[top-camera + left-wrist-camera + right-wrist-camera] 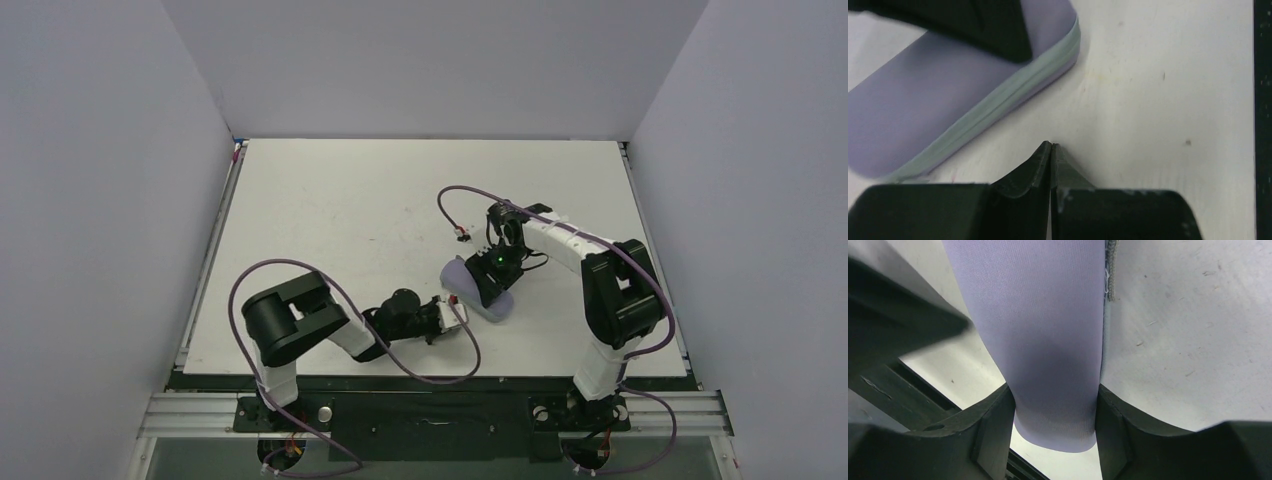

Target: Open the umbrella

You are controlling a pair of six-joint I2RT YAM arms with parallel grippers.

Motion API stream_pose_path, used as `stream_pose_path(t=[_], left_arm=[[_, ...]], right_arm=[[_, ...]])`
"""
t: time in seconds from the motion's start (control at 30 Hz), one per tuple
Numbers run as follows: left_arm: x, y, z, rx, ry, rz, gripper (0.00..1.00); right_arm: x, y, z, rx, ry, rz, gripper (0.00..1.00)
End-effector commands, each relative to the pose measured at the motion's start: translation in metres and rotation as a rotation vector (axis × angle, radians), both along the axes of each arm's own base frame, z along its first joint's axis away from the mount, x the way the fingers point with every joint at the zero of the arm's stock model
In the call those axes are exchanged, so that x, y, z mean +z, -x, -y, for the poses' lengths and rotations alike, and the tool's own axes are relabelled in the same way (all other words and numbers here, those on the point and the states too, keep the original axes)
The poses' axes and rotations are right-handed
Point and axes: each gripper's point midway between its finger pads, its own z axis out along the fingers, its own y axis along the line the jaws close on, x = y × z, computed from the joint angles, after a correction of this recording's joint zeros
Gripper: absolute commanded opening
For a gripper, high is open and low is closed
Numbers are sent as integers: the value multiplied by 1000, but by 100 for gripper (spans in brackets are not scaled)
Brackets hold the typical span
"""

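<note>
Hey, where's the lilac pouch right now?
In the top view, the lilac pouch lies on the table, right of centre toward the near edge, gripped by the right tool. The shut left tool sits just near-left of it.

Between our right claw's (1053, 407) matt black plastic fingers (992, 436) we see a flat lilac oval pouch (1038, 315) of fine-knit matt cloth, pale ribbed band (1111, 270) at its edge; beside the claw, scuffed matt white tabletop (1193, 330)

We see 2 arms, the left arm (285, 320) and the right arm (620, 290), each built of black joint housings and white links, each trailing a purple cable (235, 300), with 1 green light (498, 258) on the right wrist.
</note>
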Motion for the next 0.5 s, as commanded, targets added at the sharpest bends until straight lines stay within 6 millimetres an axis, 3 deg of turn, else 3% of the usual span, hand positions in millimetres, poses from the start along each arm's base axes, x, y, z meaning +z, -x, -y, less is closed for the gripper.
stream_pose_path(t=[0.0,0.07,0.13,0.17,0.2,0.27,0.33,0.43,0.47], left_arm=[[-15,-11,36,54,10,-117,0],[-15,-23,43,78,20,-100,0],[1,-35,39,122,72,-75,0],[5,-38,27,151,103,-83,0],[21,-40,22,161,144,-70,0],[24,-41,-10,245,160,-96,0],[32,-47,-33,324,163,-111,9],[25,-51,-60,408,116,-125,43],[22,-53,-67,428,103,-117,48]], right_arm=[[-23,-26,-12,-87,13,97,0],[-25,-22,-15,-80,6,90,0],[-26,-19,-13,-72,12,90,0],[-27,-18,-9,-68,17,88,0],[-27,-18,-7,-66,18,91,0],[-28,-16,0,-47,29,83,0],[-28,-12,5,-23,34,70,0],[-30,-5,9,2,35,49,0],[-29,-4,9,3,28,47,0]])
